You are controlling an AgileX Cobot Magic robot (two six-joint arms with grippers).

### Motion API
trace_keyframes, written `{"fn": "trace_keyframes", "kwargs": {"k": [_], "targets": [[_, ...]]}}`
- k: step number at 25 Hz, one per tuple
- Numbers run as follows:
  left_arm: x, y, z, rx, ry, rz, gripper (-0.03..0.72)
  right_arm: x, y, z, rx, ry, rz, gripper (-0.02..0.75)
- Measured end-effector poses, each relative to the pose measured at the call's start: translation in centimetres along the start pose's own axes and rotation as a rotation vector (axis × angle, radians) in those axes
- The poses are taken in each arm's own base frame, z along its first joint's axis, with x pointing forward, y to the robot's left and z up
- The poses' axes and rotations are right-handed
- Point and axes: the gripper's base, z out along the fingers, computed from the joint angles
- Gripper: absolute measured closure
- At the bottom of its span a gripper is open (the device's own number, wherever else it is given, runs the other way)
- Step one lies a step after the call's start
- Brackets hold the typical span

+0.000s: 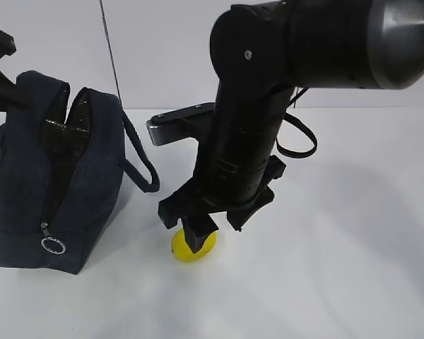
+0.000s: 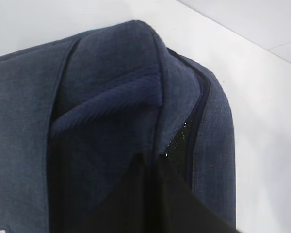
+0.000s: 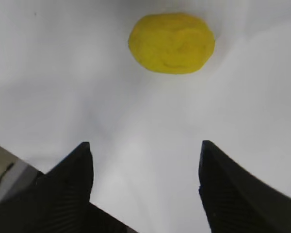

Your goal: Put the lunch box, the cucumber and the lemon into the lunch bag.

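From the exterior, a navy lunch bag (image 1: pixel 53 176) stands unzipped at the left of a white table (image 1: pixel 339 247) while the right gripper (image 1: pixel 215 224) hangs over the lemon (image 1: pixel 192 247); the left wrist shows only bag fabric, its gripper pinched shut out of sight; the right wrist shows wide-apart jaws, lemon untouched beyond.

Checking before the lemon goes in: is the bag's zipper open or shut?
Open. The bag gapes along its top and down the front, showing dark lining; the ring pull sits low on the front. The lemon lies outside on the table.
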Motion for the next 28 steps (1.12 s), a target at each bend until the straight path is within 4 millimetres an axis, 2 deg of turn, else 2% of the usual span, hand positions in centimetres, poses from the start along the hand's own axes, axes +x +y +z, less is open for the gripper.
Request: {"fn": "trace_keyframes", "kwargs": {"k": [7, 12, 14, 21, 28], "targets": [[0.0, 0.0, 0.0, 0.0, 0.0, 0.0, 0.693, 0.0, -0.2, 1.0, -0.027, -0.133, 0.304, 0.221], [0.0, 0.0, 0.0, 0.0, 0.0, 0.0, 0.693, -0.6, -0.2, 0.9, -0.068, -0.197, 0.55, 0.221], [0.0, 0.0, 0.0, 0.0, 0.0, 0.0, 0.693, -0.8, -0.2, 1.1, -0.08, -0.208, 0.617, 0.221], [0.0, 0.0, 0.0, 0.0, 0.0, 0.0, 0.693, -1.1, -0.5, 3.8, -0.061, -0.167, 0.705, 0.222], [0.0, 0.0, 0.0, 0.0, 0.0, 0.0, 0.693, -1.2, -1.3, 4.0, -0.013, -0.214, 1.065, 0.222]]}}
